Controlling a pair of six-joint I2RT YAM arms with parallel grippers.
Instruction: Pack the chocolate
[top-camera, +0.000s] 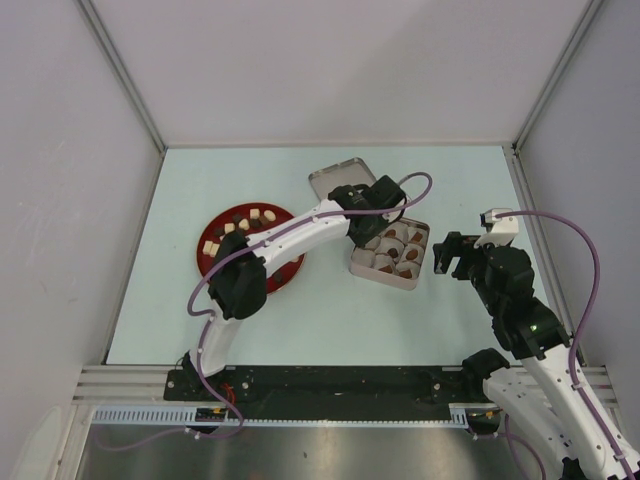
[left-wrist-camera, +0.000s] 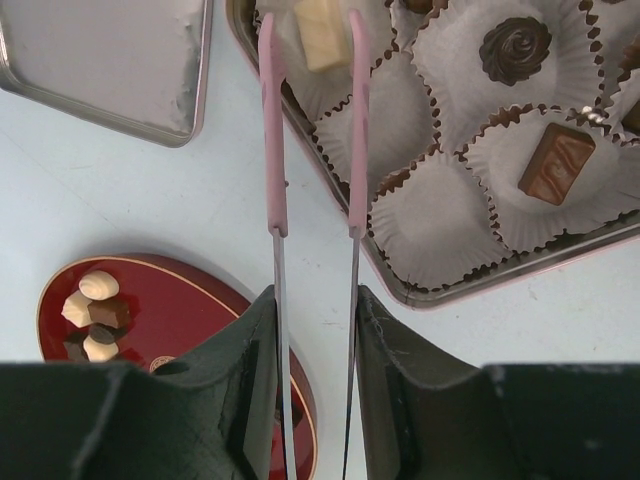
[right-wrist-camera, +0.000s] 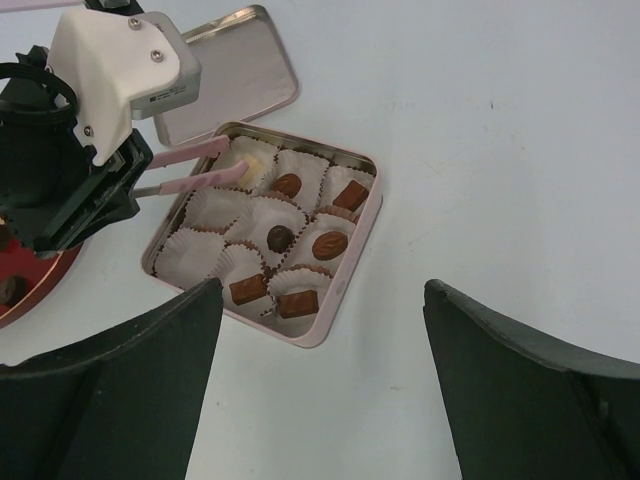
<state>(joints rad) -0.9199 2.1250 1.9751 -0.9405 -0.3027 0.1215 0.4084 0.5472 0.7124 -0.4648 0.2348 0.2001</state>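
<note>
The left gripper (left-wrist-camera: 313, 25) narrowly flanks a cream chocolate (left-wrist-camera: 322, 38), partly cut off; whether it grips is unclear. The right gripper (right-wrist-camera: 322, 295) gapes wide.

Your left arm (top-camera: 290, 232) is reaching forward and rightward, its wrist tipping down so the left gripper (left-wrist-camera: 313, 40) is aiming its long pink fingers (left-wrist-camera: 272, 130) away from the camera. Those fingers are running parallel, a narrow gap between the jaws; whether they are pinching or slackening is hard to tell. Your right arm (top-camera: 520, 300) is folding upright, and the right gripper (right-wrist-camera: 320, 390) is hovering well to the right of the left jaws, spread wide.
</note>
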